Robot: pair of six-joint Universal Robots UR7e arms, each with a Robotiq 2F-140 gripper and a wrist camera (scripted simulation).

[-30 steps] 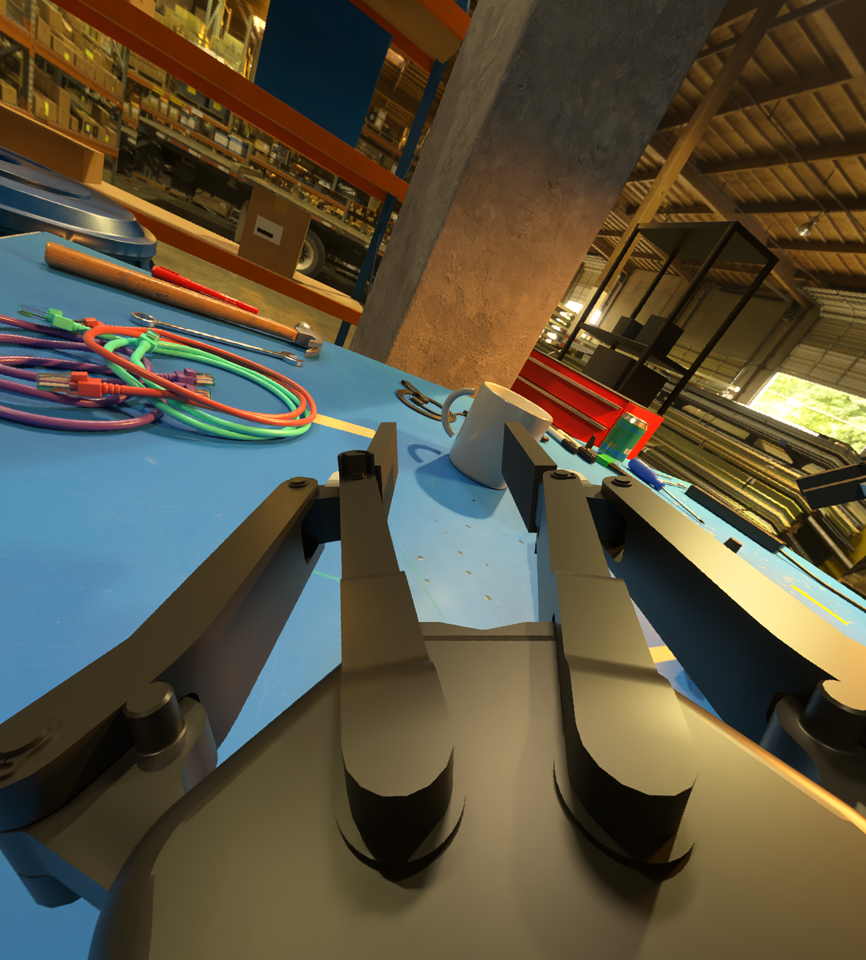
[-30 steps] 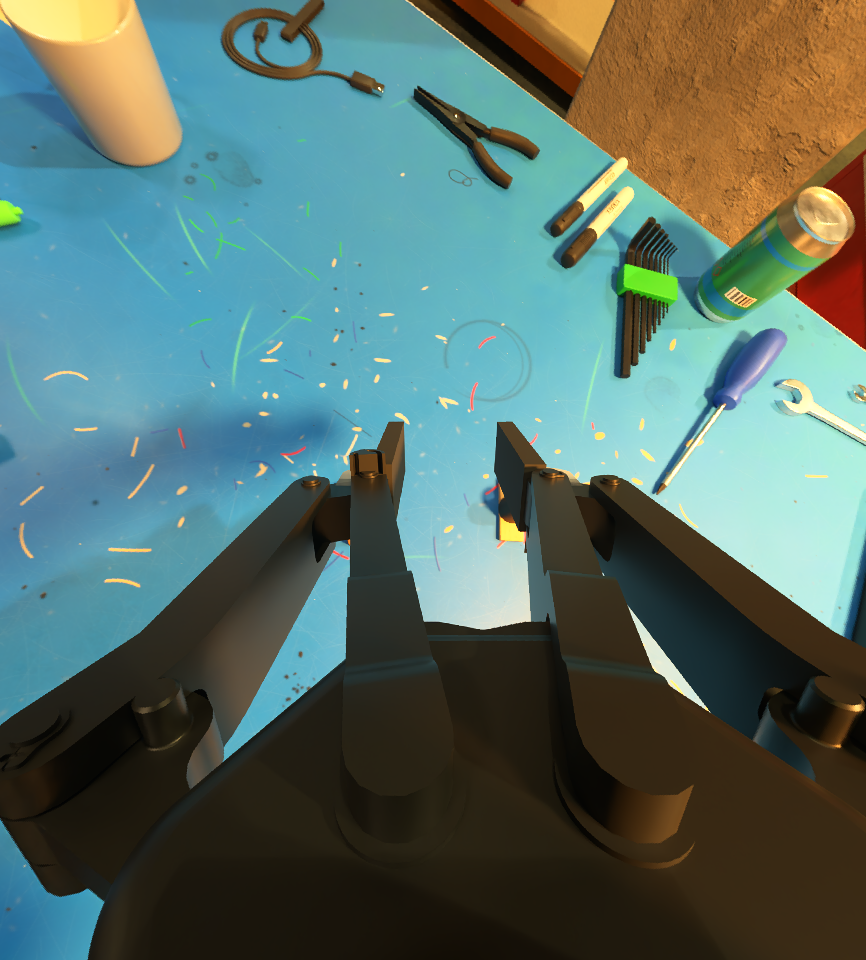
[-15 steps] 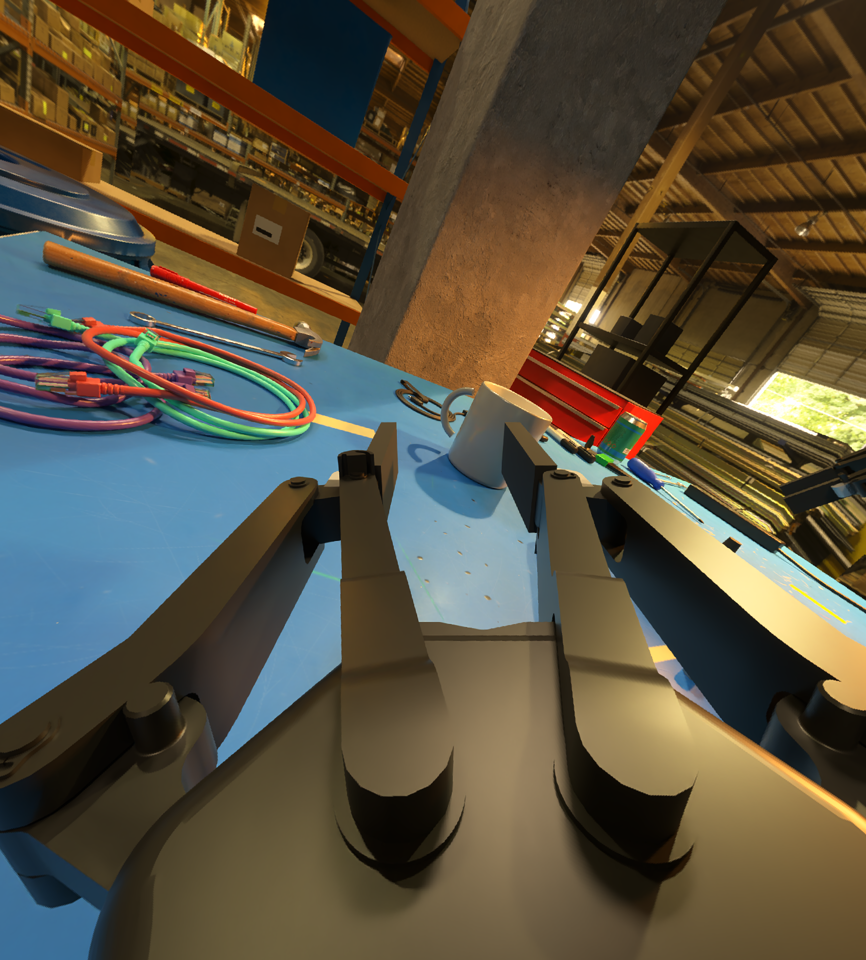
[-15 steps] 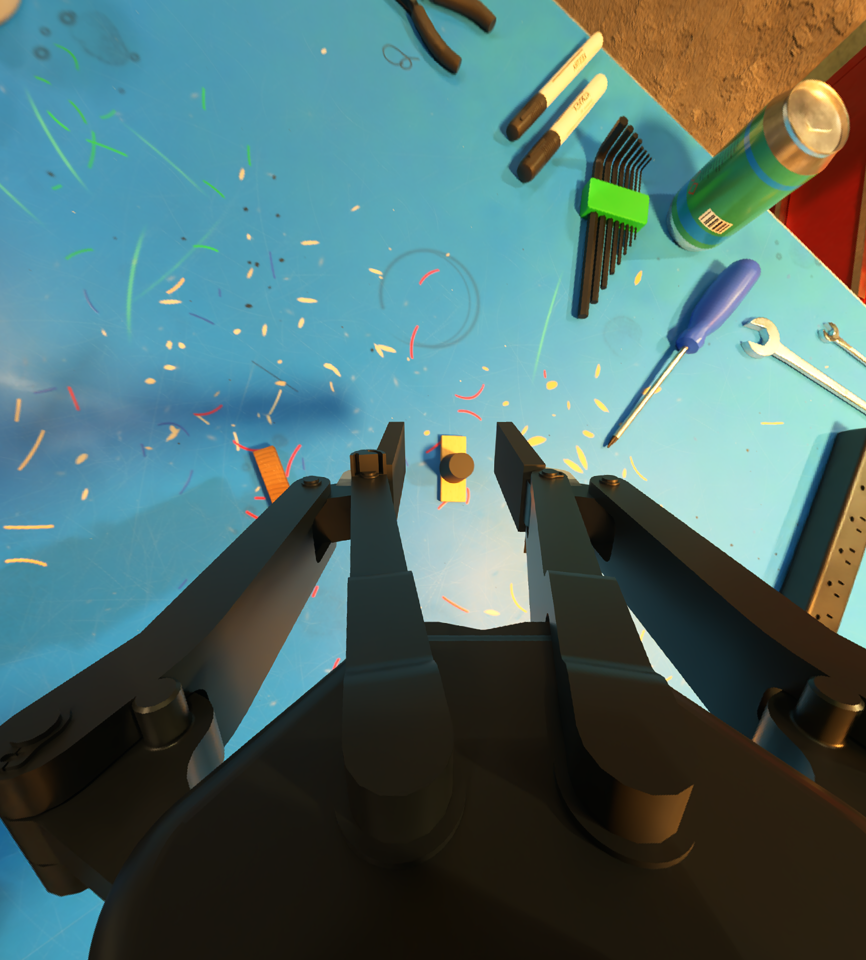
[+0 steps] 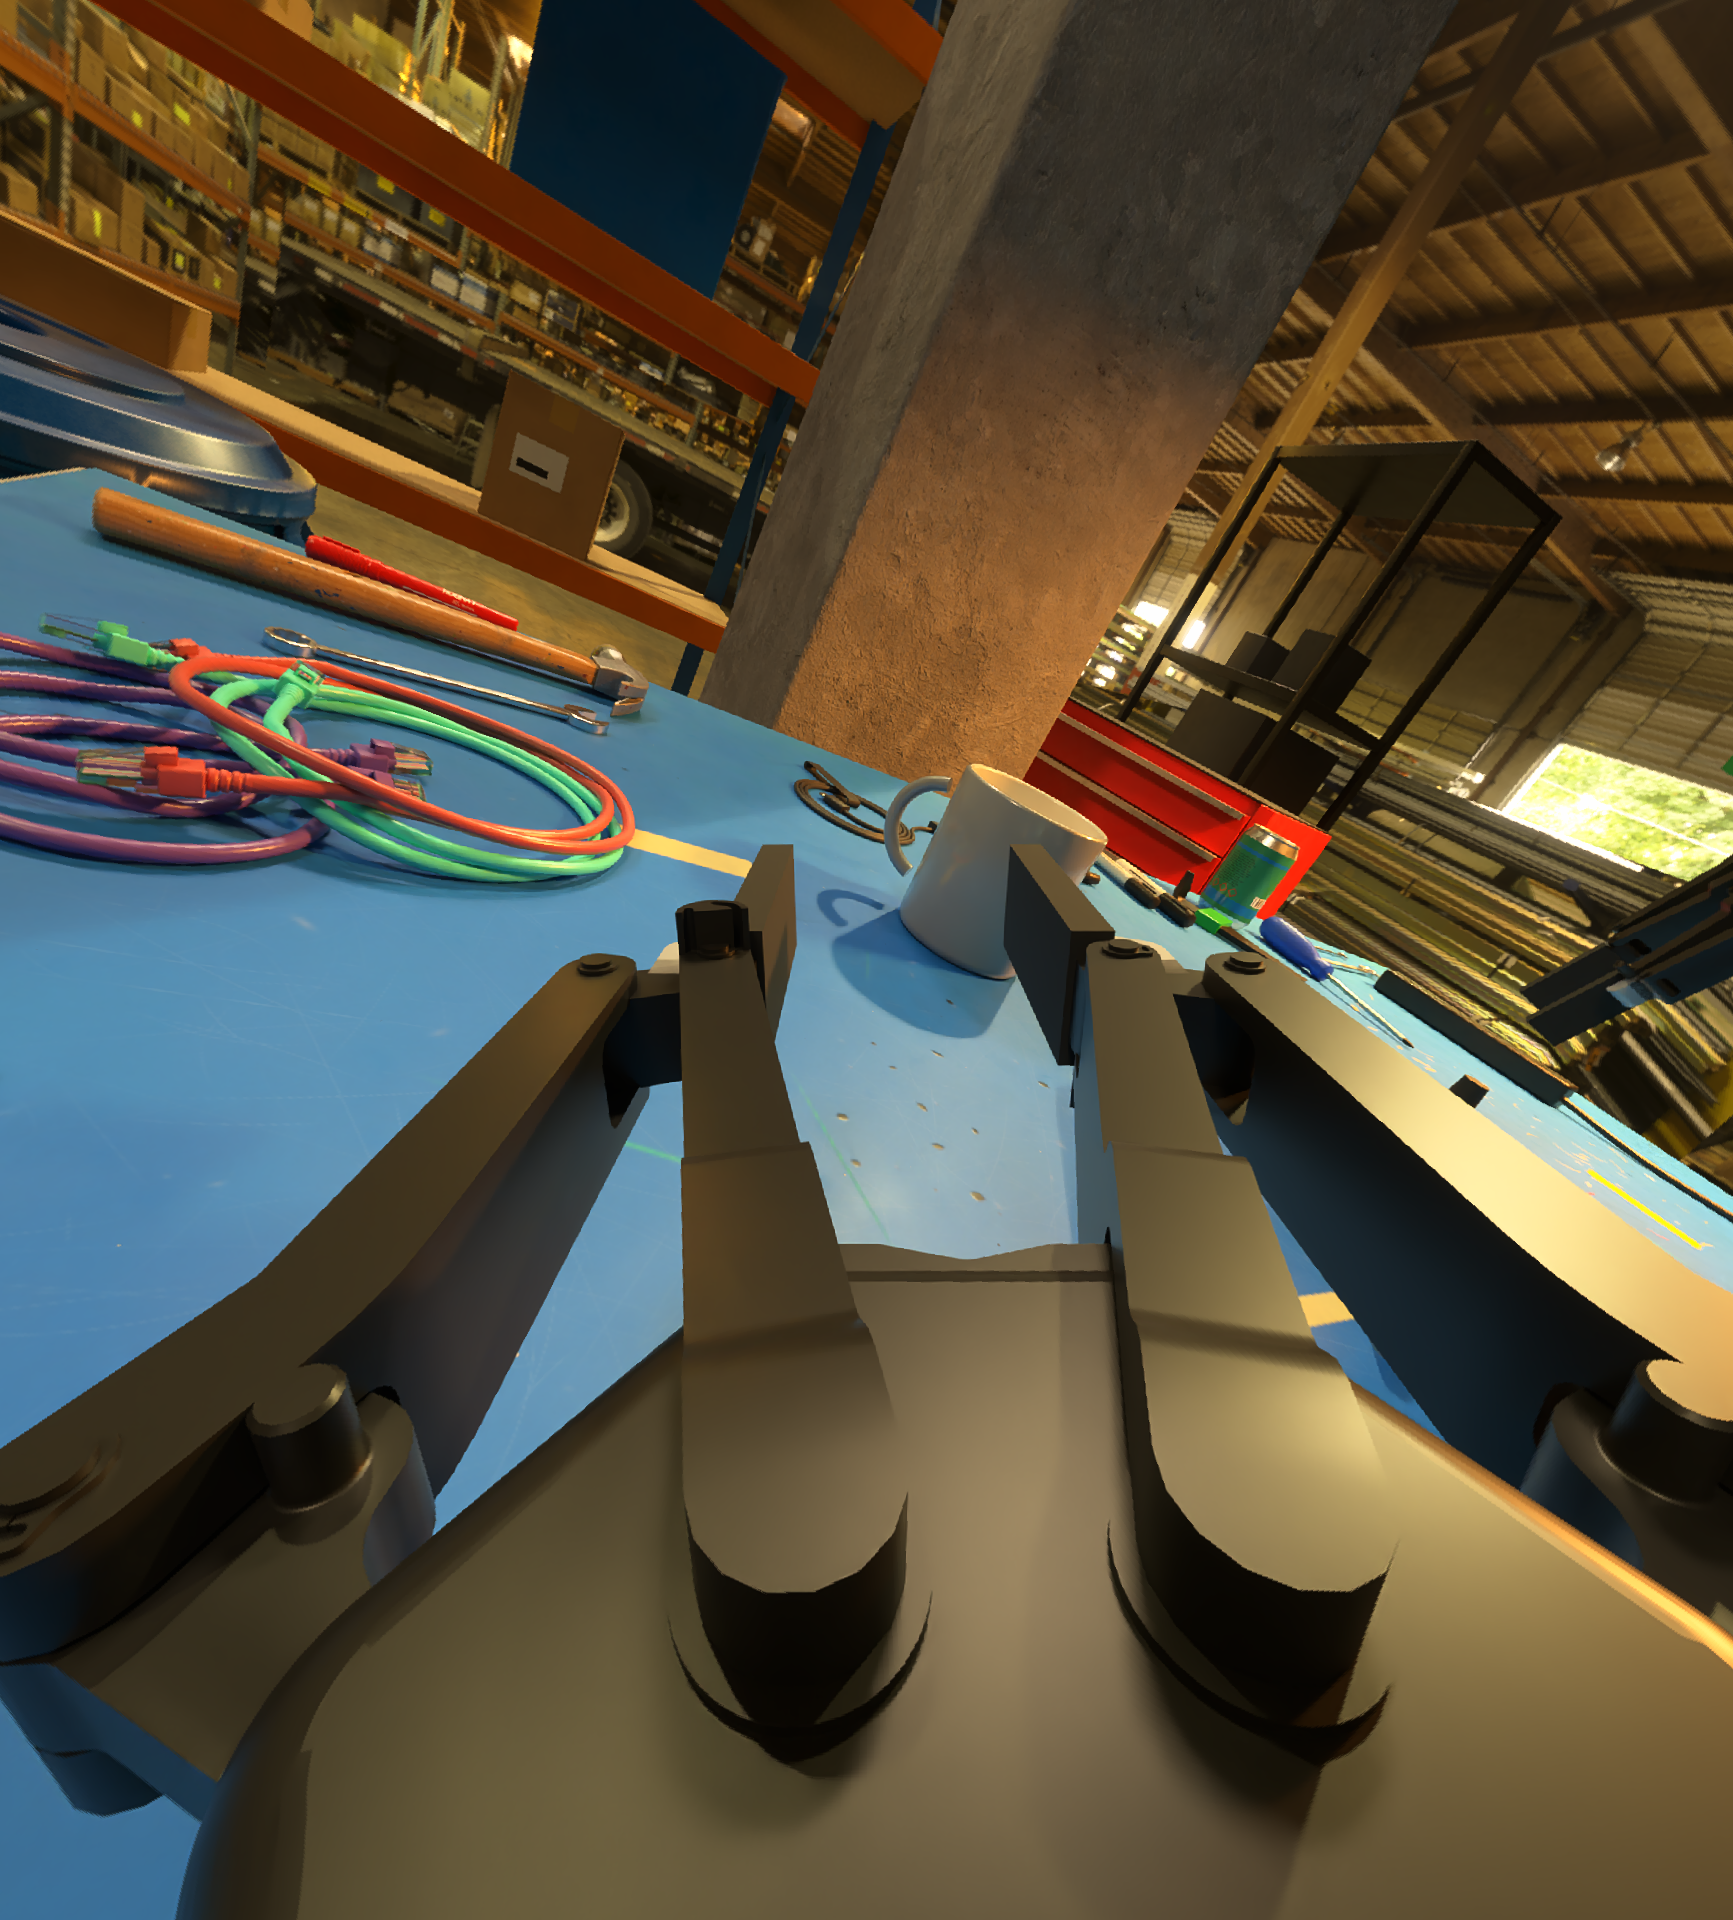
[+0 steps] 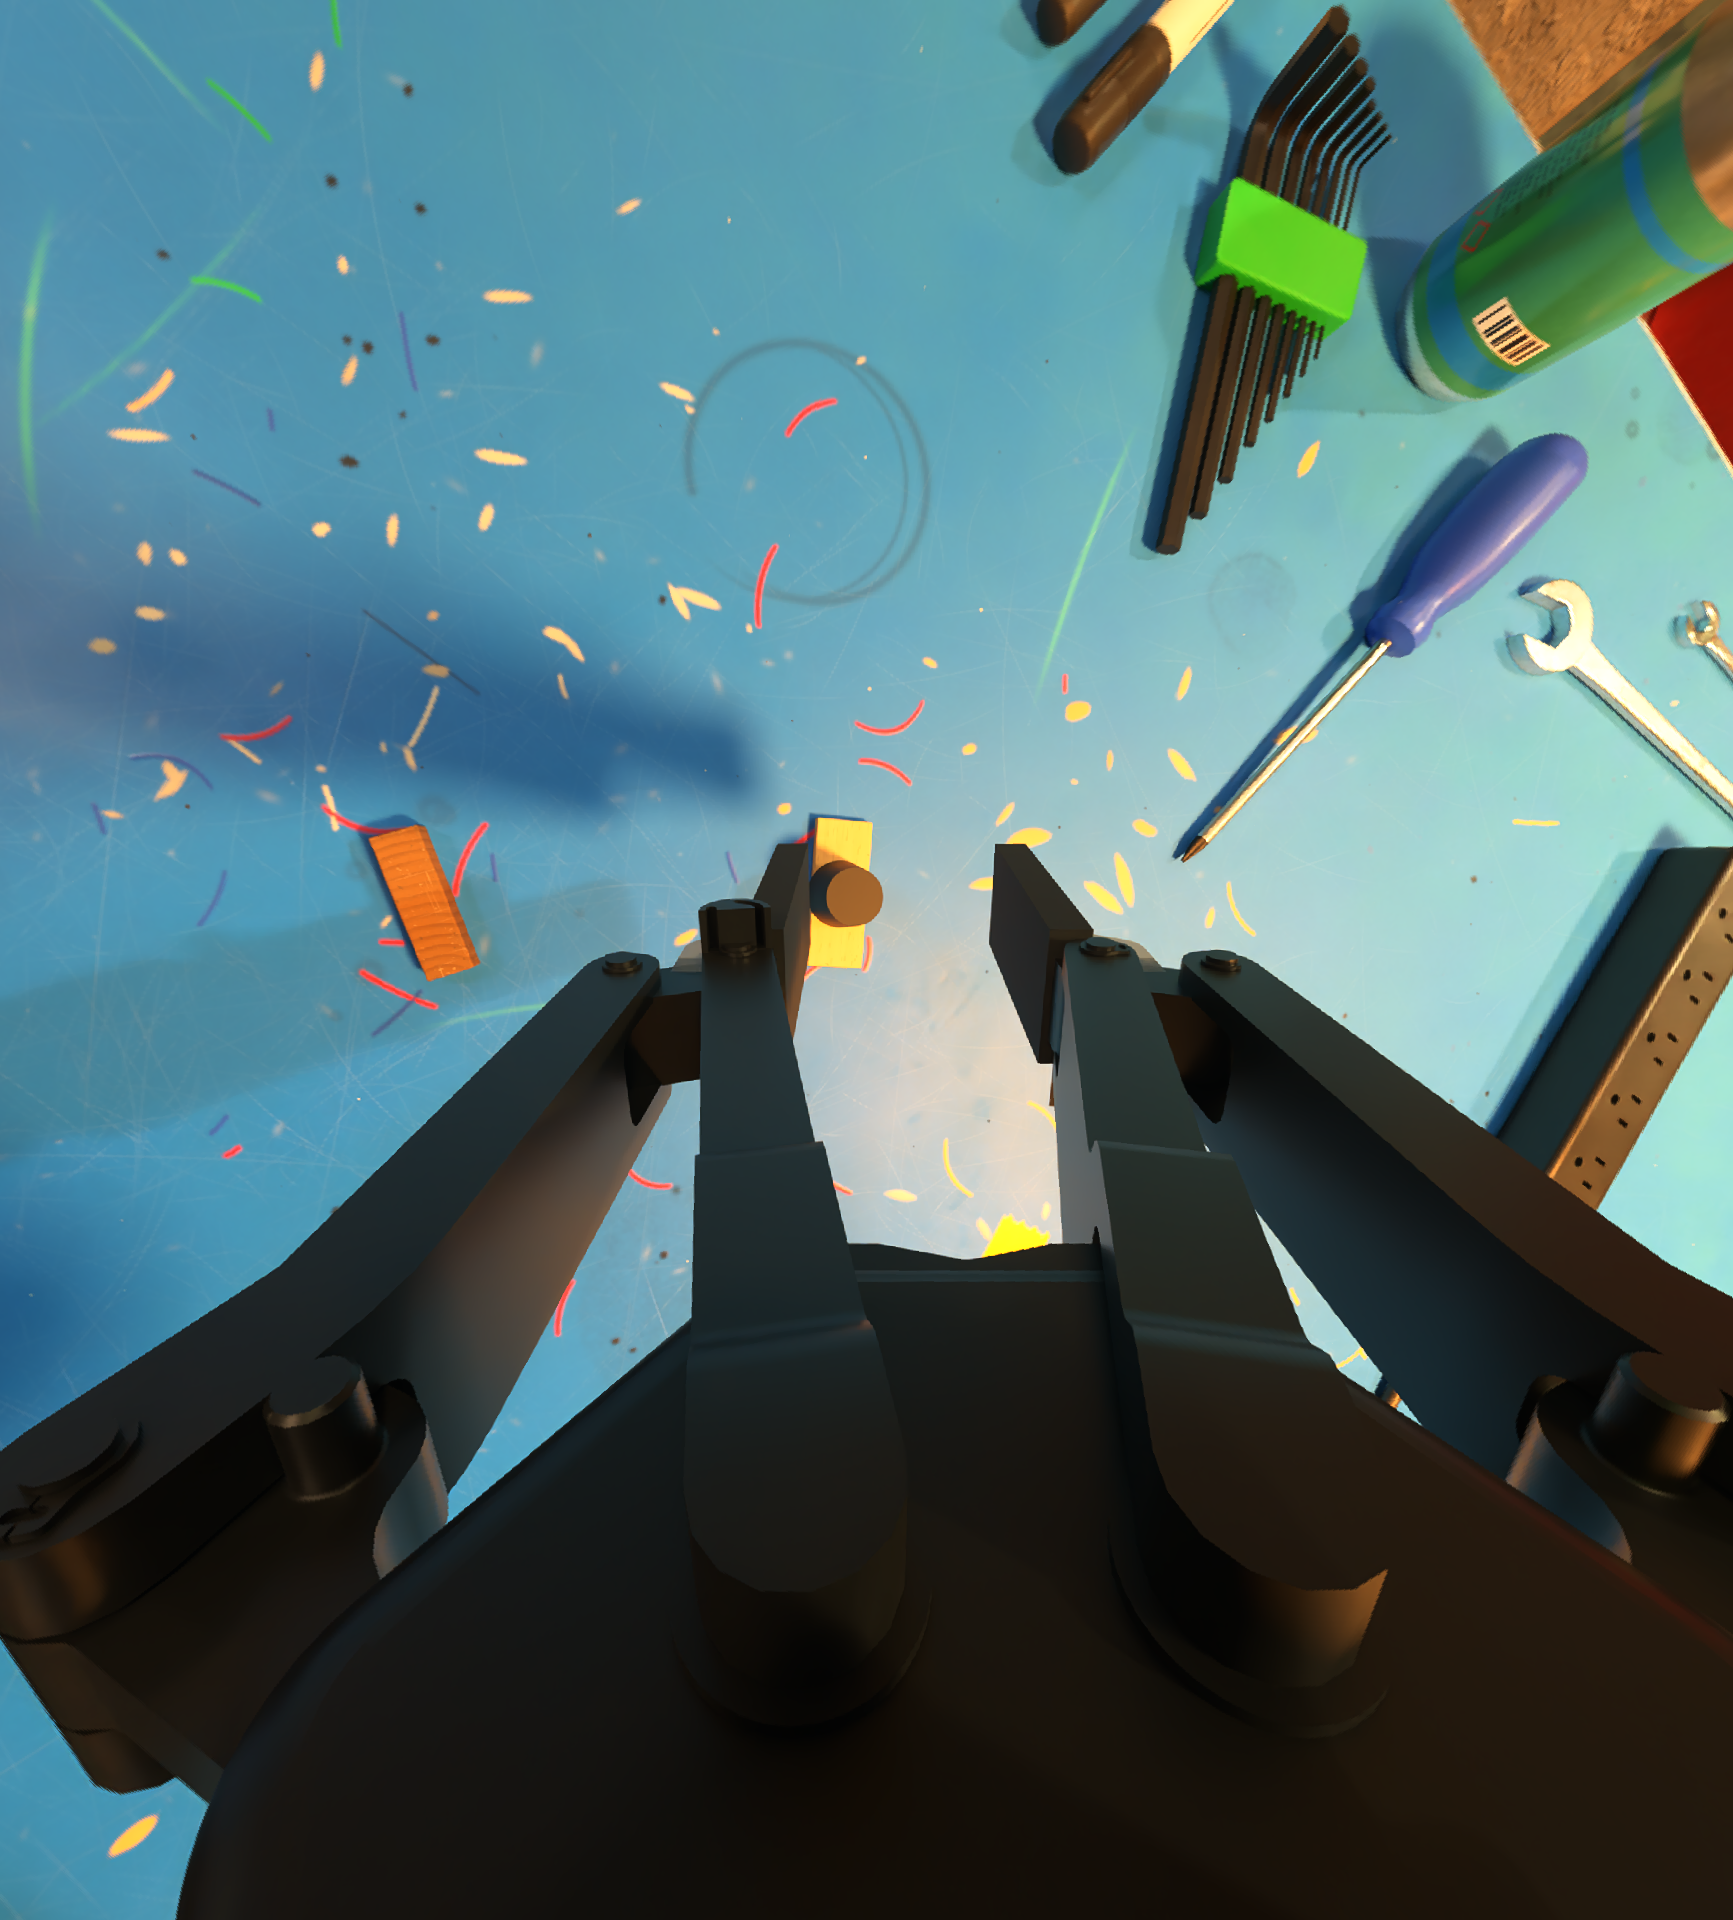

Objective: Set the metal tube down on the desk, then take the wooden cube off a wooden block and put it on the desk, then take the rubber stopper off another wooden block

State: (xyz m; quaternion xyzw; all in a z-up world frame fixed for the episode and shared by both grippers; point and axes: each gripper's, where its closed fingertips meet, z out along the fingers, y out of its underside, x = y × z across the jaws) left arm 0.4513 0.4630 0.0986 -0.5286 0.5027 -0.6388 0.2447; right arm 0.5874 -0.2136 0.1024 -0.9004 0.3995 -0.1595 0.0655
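Observation:
In the right wrist view a dark round rubber stopper (image 6: pixel 846 894) sits on a pale yellow wooden block (image 6: pixel 841 940) on the blue desk (image 6: pixel 550 208). My right gripper (image 6: pixel 893 888) is open and empty above it; the stopper lies just inside the left finger (image 6: pixel 784 904), which hides part of the block. An orange wooden block (image 6: pixel 420 899) lies bare to the left. My left gripper (image 5: pixel 898 914) is open and empty, low over the desk (image 5: pixel 218 1039). The metal tube and the wooden cube are out of view.
Right wrist view: hex keys in a green holder (image 6: pixel 1267 281), a green can (image 6: pixel 1610 208), a blue screwdriver (image 6: pixel 1413 613), wrenches (image 6: pixel 1651 717), a power strip (image 6: pixel 1651 1018), markers (image 6: pixel 1122 83). Left wrist view: a white mug (image 5: pixel 987 873), coiled cables (image 5: pixel 249 758), a hammer (image 5: pixel 353 592), a pillar (image 5: pixel 1028 364).
My right gripper has moved down over the desk; the stopper on its block has come from between the fingertips to beside the left finger. The left gripper has stayed still.

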